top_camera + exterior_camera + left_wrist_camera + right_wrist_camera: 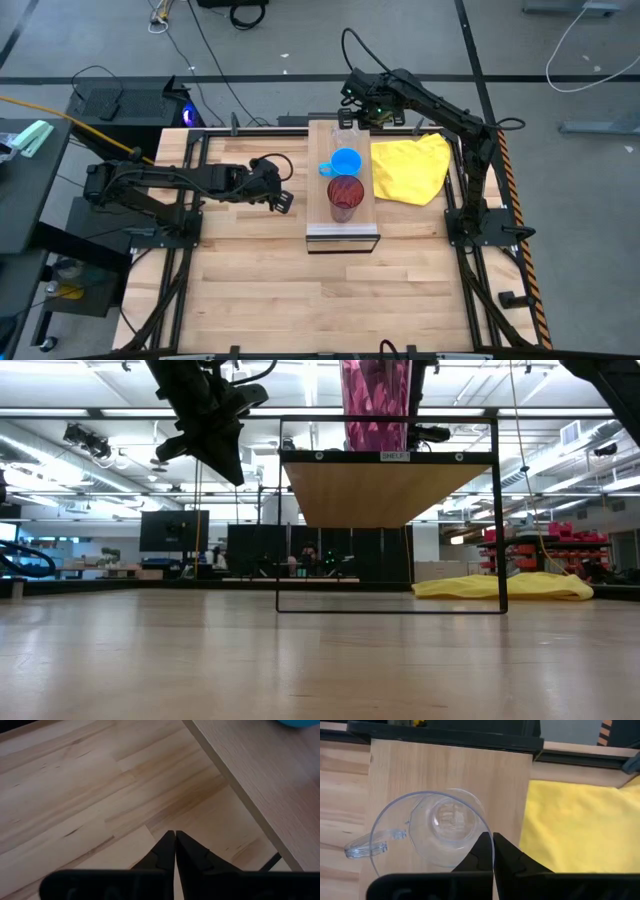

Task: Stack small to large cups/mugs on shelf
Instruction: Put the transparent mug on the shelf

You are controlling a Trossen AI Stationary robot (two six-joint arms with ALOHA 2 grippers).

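One camera looks straight down, one level across the tabletop (both catch the shelf [342, 185]), two ride wrists.

I saw the left gripper [175, 851] closed, arm stretched across; the right gripper [493, 851] closed, arm reaching at the far end.

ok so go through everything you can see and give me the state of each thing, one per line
Tall translucent red tumbler: upright on the shelf, near its framed end.
Bright blue mug with a handle: upright on the shelf, behind the tumbler.
Tiny clear glass cup: upright on the shelf, rim pinched by the right gripper.
Light wood shelf: carrying all three.
Yellow cloth: crumpled beside the shelf.
Left gripper: shut, empty, over the tabletop.
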